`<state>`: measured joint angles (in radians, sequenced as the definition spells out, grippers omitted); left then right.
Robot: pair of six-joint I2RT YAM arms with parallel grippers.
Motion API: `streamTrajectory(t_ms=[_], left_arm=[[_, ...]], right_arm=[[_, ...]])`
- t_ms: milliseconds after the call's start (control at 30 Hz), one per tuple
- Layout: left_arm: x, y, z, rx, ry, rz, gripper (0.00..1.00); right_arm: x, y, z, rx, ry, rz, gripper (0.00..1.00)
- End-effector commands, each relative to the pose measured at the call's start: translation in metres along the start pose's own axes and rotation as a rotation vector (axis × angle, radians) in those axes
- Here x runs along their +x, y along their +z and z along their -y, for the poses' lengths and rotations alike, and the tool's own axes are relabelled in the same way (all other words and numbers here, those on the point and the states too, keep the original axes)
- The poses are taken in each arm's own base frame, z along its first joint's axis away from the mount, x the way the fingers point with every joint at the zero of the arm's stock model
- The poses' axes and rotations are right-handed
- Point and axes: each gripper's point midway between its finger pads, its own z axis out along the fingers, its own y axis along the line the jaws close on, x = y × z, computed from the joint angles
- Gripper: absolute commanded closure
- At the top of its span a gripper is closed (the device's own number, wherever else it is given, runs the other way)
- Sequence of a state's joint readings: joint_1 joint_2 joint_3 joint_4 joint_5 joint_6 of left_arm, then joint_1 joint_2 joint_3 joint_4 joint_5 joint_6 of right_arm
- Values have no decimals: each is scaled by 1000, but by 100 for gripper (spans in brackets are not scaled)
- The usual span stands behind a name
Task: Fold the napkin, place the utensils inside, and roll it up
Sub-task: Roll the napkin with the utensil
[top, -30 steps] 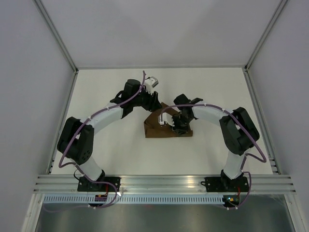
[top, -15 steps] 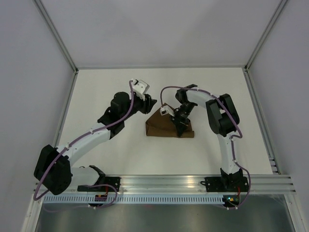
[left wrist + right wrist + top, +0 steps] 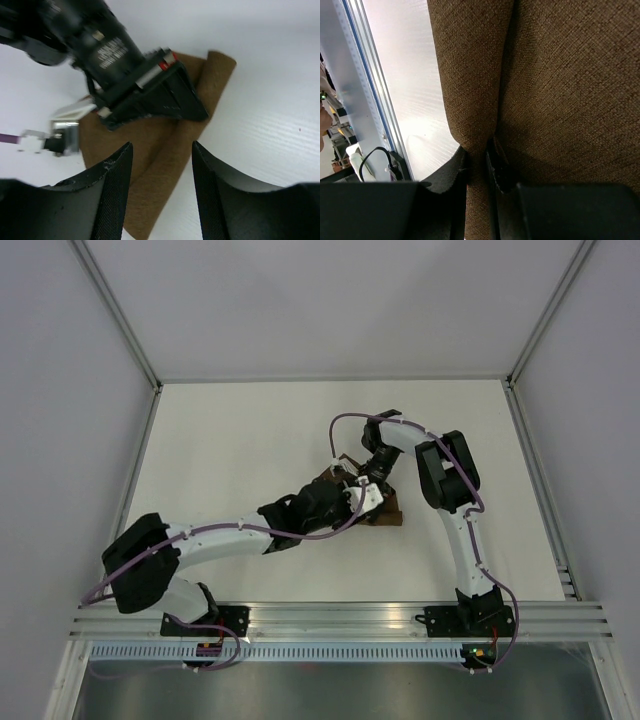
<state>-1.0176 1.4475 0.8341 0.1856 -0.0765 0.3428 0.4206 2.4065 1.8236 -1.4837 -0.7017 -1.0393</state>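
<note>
The brown napkin (image 3: pixel 165 145) lies folded on the white table, with one edge rolled into a thick tube. In the top view only its right end (image 3: pixel 391 512) and its left and far corners show under the two wrists. My right gripper (image 3: pixel 479 156) is shut on the rolled edge of the napkin (image 3: pixel 560 75), the cloth pinched between both fingers; from above it sits at the napkin's near side. My left gripper (image 3: pixel 161 192) hovers open over the napkin's near side (image 3: pixel 352 500), the roll showing between its fingers, which do not touch it. The utensils are hidden.
The white table (image 3: pixel 230 440) is boxed in by grey walls on three sides. An aluminium rail (image 3: pixel 330 615) with both arm bases runs along the near edge. The left arm lies low across the table's middle.
My left arm has swung from the napkin's far left side down and round to its near side, and its jaws have widened a little. The right gripper has stayed on the napkin.
</note>
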Motion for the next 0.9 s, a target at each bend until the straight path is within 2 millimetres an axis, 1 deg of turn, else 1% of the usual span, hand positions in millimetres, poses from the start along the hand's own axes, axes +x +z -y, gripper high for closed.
streamTrajectory(t_ms=[0,33,100,133,167,233,267,367,433,567,700,800,867], left_arm=[[19,10,18,54,100,-94,44],[29,17,24,70,104,-123,43],[36,23,28,79,107,-140,44],[46,29,31,84,112,-165,44],[49,32,31,82,115,-171,43],[51,38,30,68,118,-164,43],[56,41,32,70,122,-172,43],[61,49,32,60,137,-175,43],[58,53,28,38,145,-159,41],[61,59,26,15,154,-155,40],[70,65,32,37,157,-171,40],[76,68,41,74,145,-179,41],[84,70,46,100,133,-197,45]], right_arm=[[23,17,32,29,-14,-106,83],[24,18,34,27,-11,-105,83],[24,19,34,27,-10,-106,83],[24,19,35,25,-8,-107,83],[24,19,35,27,-8,-106,83],[24,19,36,32,-8,-105,83],[24,19,37,33,-8,-104,83],[25,19,37,31,-2,-104,84],[25,20,38,31,-2,-102,84],[24,22,39,27,2,-99,84],[24,23,40,26,4,-96,84],[24,23,40,25,5,-97,84],[24,23,39,25,6,-94,84]])
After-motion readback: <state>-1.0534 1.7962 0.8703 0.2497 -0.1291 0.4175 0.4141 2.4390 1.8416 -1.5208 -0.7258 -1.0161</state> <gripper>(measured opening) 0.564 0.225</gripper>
